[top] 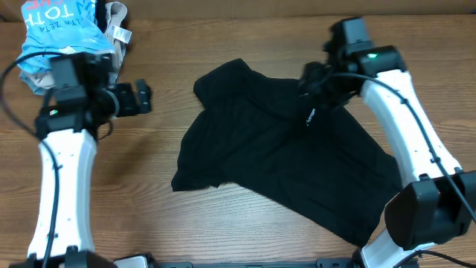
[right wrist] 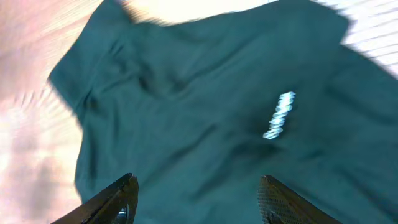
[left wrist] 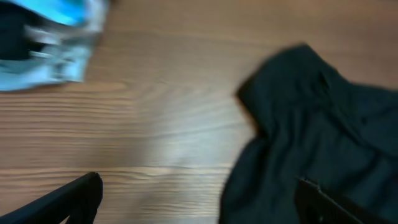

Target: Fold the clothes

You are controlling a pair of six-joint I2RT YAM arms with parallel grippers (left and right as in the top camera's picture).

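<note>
The black T-shirt (top: 282,164) lies spread and rumpled on the wooden table, with a small white logo (top: 310,115) near its upper right. My right gripper (top: 312,78) is open above the shirt's upper right part; in the right wrist view its jaws (right wrist: 198,186) frame the shirt (right wrist: 205,112) and logo (right wrist: 280,115), holding nothing. My left gripper (top: 141,98) is open and empty over bare table left of the shirt; in the left wrist view its jaws (left wrist: 199,196) are wide apart, with the shirt (left wrist: 317,124) at right.
A light-blue garment with white lettering (top: 59,33) and a beige garment (top: 117,26) are bunched at the table's far left corner; the blue one shows in the left wrist view (left wrist: 50,37). Bare wood (top: 134,186) lies left of the shirt.
</note>
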